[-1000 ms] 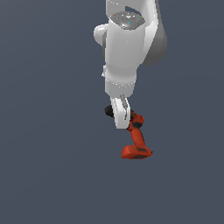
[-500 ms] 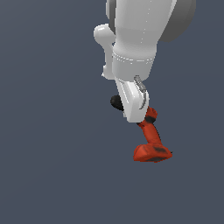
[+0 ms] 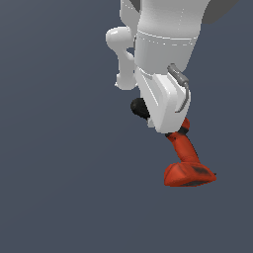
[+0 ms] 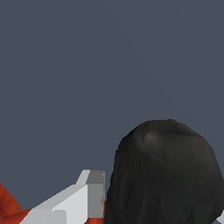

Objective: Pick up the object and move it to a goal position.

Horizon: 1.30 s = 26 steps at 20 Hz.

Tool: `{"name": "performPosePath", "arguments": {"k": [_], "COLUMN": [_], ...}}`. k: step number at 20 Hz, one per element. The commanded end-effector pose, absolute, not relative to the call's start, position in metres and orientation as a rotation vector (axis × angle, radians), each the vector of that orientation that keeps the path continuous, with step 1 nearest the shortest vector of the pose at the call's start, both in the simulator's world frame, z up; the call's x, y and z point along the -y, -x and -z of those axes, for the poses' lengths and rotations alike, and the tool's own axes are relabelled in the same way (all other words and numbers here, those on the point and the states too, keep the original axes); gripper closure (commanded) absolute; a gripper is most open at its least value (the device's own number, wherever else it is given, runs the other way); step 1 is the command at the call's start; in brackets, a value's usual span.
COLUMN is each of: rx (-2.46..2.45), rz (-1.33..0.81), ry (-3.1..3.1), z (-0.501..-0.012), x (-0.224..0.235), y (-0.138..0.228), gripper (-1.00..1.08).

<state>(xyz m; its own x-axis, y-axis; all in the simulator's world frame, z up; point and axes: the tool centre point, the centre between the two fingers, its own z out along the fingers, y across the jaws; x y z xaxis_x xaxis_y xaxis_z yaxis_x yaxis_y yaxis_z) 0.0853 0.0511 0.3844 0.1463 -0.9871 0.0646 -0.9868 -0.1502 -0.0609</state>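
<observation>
Drill [image 3: 187, 163] hangs clamped in the closed end effector [image 3: 170, 132], pickup done, goal transfer seemingly left.

red-orange drill [image 3: 187, 163] with black chuck end, white arm [image 3: 163, 54], plain slate-grey backdrop [image 3: 54, 188]

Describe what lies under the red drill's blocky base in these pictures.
Under the drill base, the exterior view shows only plain grey background: no surface touches it and no shadow shows. The gripper covers the drill's upper body, leaving the black chuck visible.
</observation>
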Motion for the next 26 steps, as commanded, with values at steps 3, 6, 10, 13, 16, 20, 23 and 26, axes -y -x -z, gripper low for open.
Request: {"name": "performPosePath", "arguments": {"k": [3,6,10,13,16,20,23,26], "rx": [-2.04,-2.04,-2.04,-2.045,-2.045,-2.045,-2.046,-2.046], "rz": [0.147,0.147,0.147,0.139,0.139,0.139,0.139,0.139], "ry": [2.369,2.369,2.368,2.374,2.374,2.374,2.374,2.374], "z": [-0.4,-0.404,-0.406,-0.401,-0.406,-0.422,-0.431,-0.434], "x": [-0.054,-0.055,-0.055,-0.056,-0.058,-0.064,-0.067,-0.068], "y": [-0.091,-0.093,-0.094,-0.093,-0.092,-0.088,-0.085,-0.084], "gripper": [1.08,1.08,1.08,1.08,1.08,1.08,1.08,1.08]}}
